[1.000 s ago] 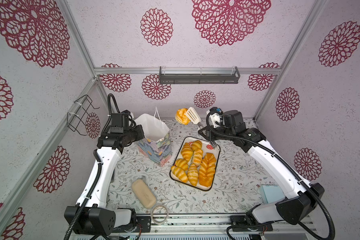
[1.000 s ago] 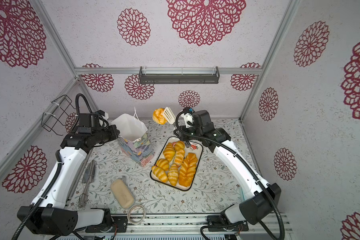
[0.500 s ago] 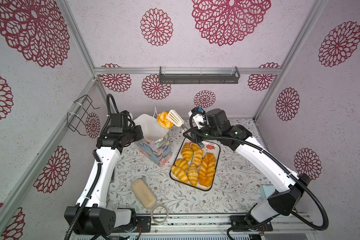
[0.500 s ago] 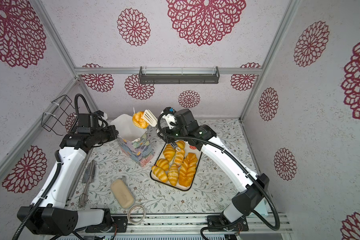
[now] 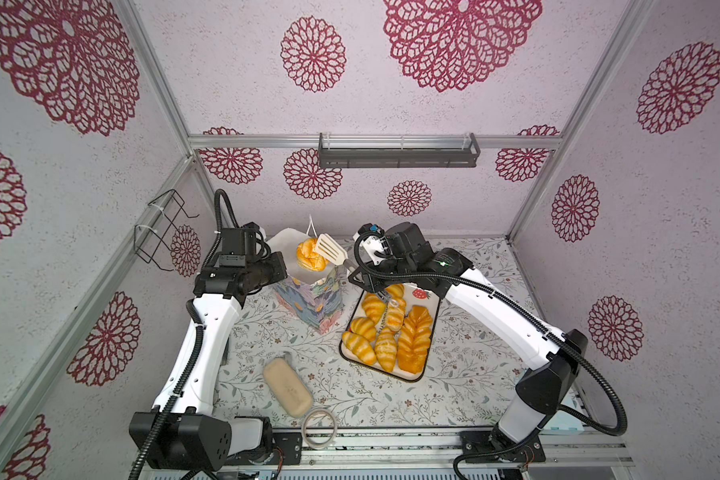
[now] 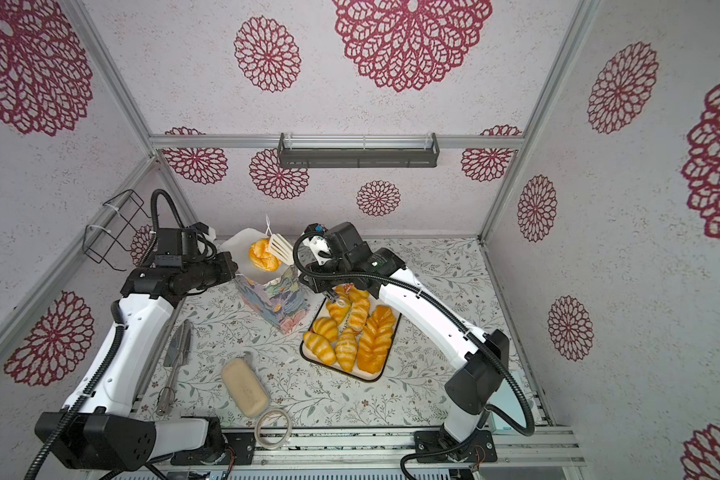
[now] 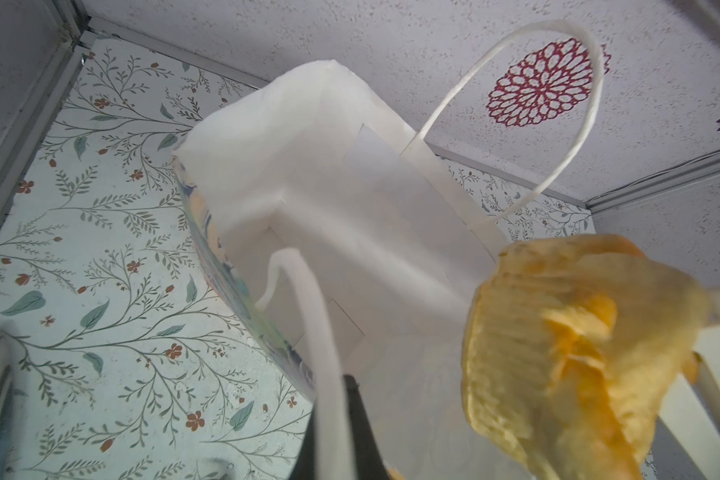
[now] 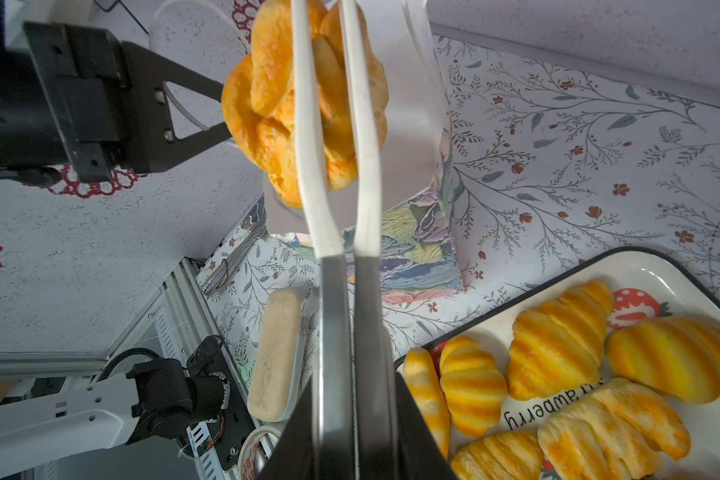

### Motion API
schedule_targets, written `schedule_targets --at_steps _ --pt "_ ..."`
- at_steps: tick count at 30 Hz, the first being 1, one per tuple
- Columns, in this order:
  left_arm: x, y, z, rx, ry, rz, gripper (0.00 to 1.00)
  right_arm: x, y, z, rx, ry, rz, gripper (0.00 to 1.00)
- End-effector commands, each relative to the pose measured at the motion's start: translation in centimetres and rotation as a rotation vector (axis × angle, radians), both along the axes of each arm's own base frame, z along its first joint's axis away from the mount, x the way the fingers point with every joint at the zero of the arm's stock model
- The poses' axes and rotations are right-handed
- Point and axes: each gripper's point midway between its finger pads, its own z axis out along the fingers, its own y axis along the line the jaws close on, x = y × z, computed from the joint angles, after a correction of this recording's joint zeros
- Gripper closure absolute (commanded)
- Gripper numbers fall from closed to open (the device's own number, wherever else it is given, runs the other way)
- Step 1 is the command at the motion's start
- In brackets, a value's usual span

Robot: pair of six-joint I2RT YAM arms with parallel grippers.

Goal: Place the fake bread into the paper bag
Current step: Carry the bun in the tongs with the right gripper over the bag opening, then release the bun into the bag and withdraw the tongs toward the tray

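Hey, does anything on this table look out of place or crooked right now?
One thing: the roll of tape lies at the front edge of the table, half over the metal rail. Nothing looks spilled or damaged.

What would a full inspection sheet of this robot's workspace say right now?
Surface: floral-print table, flat.
Job's things: round bun gripped in white tongs over the paper bag's open mouth; croissants and braided loaf on the tray.
Clutter: beige block, tape ring, metal utensils.
Jaws: left jaws closed on the bag's cord handle; right jaws closed on the tongs' handles.
Cables: black hoses loop along both arms, none seen snagged.
Surroundings: walls with red flower prints, dark shelf, wire rack.
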Motion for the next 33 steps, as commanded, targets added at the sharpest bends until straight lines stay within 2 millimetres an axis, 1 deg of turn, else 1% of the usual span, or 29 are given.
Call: schedule_targets --at_steps 1,7,12,19,21,23,26,33 --pt "-0.4 0.3 0.3 0.001 -0.017 0.004 1.00 0.3 0.2 3.3 0.049 -0.090 -0.002 0.75" --pt "-0.6 0.2 0.1 0.003 -0.012 0.001 1.00 0.7 0.3 2.3 0.026 -0.078 -0.017 0.73" --pt "-0.7 0.3 0.1 0.002 -0.015 0.003 1.00 1.0 -0.1 1.5 -0.003 -0.072 -0.035 0.70" --pt "-0.7 0.1 0.0 -0.003 -0.014 -0.004 1.00 0.7 -0.8 0.6 -0.033 -0.064 -0.047 0.69" --pt "-0.7 0.1 0.0 -0.007 -0.012 -0.007 1.00 0.6 -1.1 0.4 -0.041 -0.065 -0.051 0.65" --pt "-0.7 0.0 -0.1 -0.009 -0.012 -0.010 1.00 0.4 -1.5 0.2 -0.051 -0.064 -0.057 0.57" --pt "-0.5 -0.1 -0.2 -0.015 -0.010 -0.013 1.00 0.1 -1.9 0.0 -0.058 -0.063 -0.063 0.50" --pt "-0.4 -0.4 -0.3 -0.024 -0.006 -0.023 1.00 -0.2 -2.9 0.4 -0.069 -0.077 -0.085 0.49"
